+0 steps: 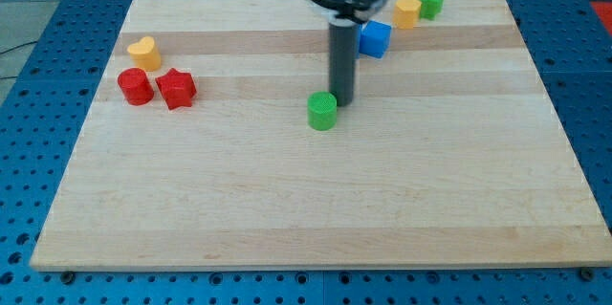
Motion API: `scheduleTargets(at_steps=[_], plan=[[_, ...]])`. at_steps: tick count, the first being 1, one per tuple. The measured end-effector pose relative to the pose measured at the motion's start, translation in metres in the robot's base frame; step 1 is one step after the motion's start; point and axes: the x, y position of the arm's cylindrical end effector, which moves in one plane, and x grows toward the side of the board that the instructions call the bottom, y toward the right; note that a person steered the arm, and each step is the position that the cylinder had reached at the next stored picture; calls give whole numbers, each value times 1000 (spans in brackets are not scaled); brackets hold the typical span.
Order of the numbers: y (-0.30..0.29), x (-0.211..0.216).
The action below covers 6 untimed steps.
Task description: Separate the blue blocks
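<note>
My tip point(341, 104) stands just beside the green cylinder point(323, 111) mid-worktop point(287, 209), no pincer shows, and the blue cube point(375, 38) sits near the top edge, beside the rod.

Looked this one over pretty carefully and there's honestly nothing to read anywhere. No text, labels, brand marks, numbers or signs on the wooden bench point(316, 200), and none on the coloured blocks or on the dark rod either. The blue perforated surface around the bench is just plain holes, no printing that I can make out. The metal part of the arm at the view's top is cropped and shows no marking.
</note>
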Motion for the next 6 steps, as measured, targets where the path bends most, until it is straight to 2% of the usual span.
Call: scheduleTargets(at_steps=[1, 2, 3, 4, 6], plan=[[4, 21], [-76, 23], [-166, -3], [-132, -14], [-30, -101]])
